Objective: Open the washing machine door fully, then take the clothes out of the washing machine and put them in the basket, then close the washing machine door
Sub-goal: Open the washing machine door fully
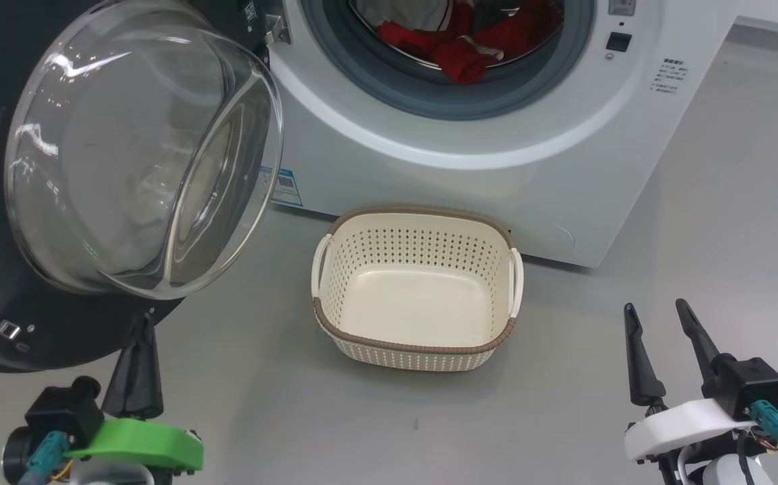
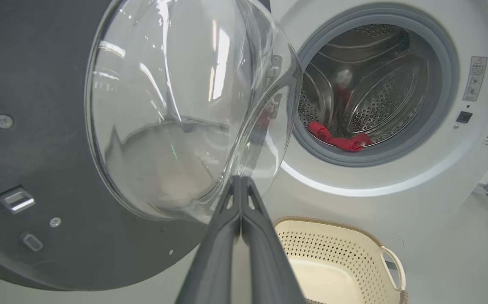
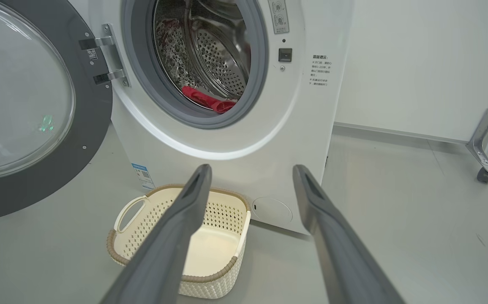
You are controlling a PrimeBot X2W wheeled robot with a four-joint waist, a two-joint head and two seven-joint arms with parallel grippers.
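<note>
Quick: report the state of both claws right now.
The left claw is shut, fingers pressed together, holding nothing.
The right claw is open, holding nothing.

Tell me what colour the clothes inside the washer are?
The clothes are red with white trim, best in head view.

The door [image 1: 139,148] is glossy clear glass, the drum [image 2: 387,93] shiny metal, the basket [image 1: 415,252] matt plastic, the clothes [image 1: 469,57] red cloth.

Door [image 1: 139,148] cut off at left edge; clothes [image 1: 469,47] cropped up top; printed txt [image 1: 670,75] too small to read.
</note>
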